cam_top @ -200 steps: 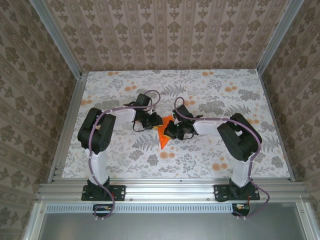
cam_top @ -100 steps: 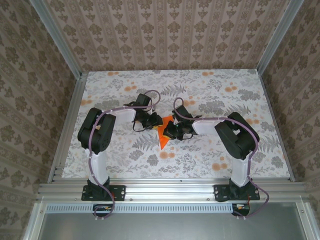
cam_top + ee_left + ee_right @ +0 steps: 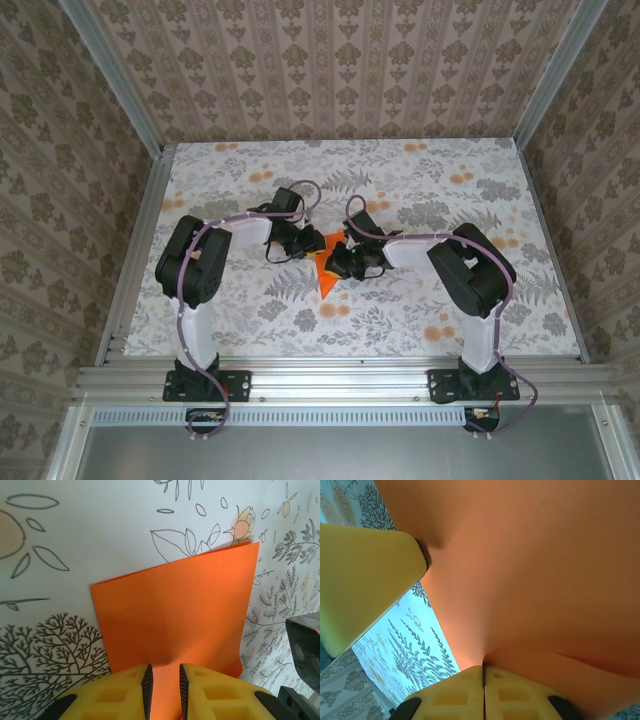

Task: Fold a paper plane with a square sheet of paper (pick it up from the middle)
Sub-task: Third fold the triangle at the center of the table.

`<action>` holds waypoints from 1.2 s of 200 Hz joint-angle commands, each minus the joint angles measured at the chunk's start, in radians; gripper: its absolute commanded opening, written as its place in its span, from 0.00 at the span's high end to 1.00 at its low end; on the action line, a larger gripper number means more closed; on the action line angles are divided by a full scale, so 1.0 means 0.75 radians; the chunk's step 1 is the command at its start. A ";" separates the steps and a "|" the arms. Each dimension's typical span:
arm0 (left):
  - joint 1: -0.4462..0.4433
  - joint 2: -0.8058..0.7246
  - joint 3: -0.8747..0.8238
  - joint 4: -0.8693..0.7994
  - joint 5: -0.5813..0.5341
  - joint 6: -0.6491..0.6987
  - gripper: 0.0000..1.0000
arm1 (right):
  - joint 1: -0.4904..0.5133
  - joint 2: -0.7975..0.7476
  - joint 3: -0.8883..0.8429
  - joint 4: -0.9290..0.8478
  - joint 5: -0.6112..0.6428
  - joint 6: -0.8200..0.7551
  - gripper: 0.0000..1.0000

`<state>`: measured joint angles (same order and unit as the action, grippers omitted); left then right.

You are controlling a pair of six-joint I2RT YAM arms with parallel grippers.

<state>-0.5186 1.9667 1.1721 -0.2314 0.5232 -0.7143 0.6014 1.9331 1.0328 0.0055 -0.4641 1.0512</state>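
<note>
The square sheet of paper [image 3: 325,272] is bright orange and lies partly folded at the middle of the flower-print table. In the left wrist view the paper [image 3: 175,610] is folded ahead of my left gripper [image 3: 166,672]. Its yellow fingers stand a narrow gap apart, tips down on the sheet. My right gripper [image 3: 483,669] is shut, and an edge of the paper [image 3: 530,555] curls up out of its closed jaw line. From above, the left gripper [image 3: 303,247] and right gripper [image 3: 338,262] face each other across the sheet. The paper plane is out of view.
A left finger [image 3: 370,580] touches the sheet in the right wrist view. The right gripper's black body [image 3: 305,650] sits close at the paper's right. Aluminium rails [image 3: 140,250] and patterned walls enclose the table [image 3: 420,320].
The right arm has shifted slightly left, carrying its pinched edge of the paper with it. The left arm has not moved.
</note>
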 commanded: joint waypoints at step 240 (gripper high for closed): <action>0.002 -0.041 0.124 -0.143 -0.021 0.038 0.76 | 0.009 0.043 -0.055 -0.088 0.146 -0.081 0.90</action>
<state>-0.5220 1.9766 1.2572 -0.3141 0.5114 -0.7059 0.6052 1.9423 1.0298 0.0265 -0.4496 1.0134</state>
